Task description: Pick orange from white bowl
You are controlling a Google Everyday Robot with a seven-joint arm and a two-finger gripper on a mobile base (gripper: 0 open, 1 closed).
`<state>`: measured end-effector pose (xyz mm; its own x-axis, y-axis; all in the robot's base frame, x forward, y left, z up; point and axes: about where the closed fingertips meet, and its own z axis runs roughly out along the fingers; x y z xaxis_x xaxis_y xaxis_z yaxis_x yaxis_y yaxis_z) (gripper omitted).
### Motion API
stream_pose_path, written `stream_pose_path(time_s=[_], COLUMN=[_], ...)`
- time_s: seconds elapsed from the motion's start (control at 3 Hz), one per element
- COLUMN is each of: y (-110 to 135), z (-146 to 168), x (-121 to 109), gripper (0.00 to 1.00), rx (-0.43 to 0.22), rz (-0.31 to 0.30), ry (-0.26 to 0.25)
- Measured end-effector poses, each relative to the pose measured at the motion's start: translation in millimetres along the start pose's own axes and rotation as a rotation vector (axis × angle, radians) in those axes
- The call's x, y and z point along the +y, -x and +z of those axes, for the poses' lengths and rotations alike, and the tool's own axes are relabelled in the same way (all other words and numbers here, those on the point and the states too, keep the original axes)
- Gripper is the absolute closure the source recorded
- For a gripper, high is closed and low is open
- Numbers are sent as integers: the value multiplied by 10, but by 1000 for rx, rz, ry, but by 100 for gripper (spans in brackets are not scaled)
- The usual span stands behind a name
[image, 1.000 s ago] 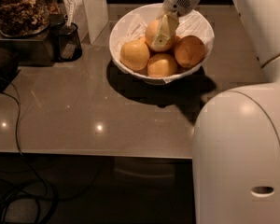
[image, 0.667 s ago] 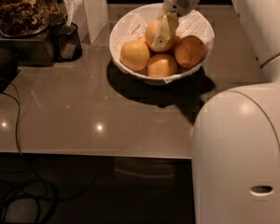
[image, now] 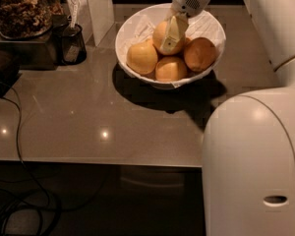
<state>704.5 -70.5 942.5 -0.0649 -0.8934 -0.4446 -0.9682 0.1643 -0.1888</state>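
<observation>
One view: it looks steeply down, past the robot's white arm (image: 250, 166), onto the nearby worktop (image: 88, 117). The end effector (image: 171, 36) sits top centre, over the white bowl (image: 132, 28).

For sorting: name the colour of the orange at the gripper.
Orange: pale yellowish-orange, camera view; gripper at it.

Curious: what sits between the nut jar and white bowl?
Camera view: a dark cup and white box; the hand is in the bowl, at the orange.
</observation>
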Motion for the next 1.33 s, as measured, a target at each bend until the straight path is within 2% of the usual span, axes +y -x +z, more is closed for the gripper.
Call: stream_pose_path(time_s=[0.33,0.67,1.0,1.33], y=[61,260,1033,1396], z=[-267,-1013,-1846,-1870], x=[85,469,1458,1987], gripper=[100,100,100,100], rx=[-53,-195,-425,-535], rz=[-34,-102,-295,-375], ry=[-65,-205,-351,-422])
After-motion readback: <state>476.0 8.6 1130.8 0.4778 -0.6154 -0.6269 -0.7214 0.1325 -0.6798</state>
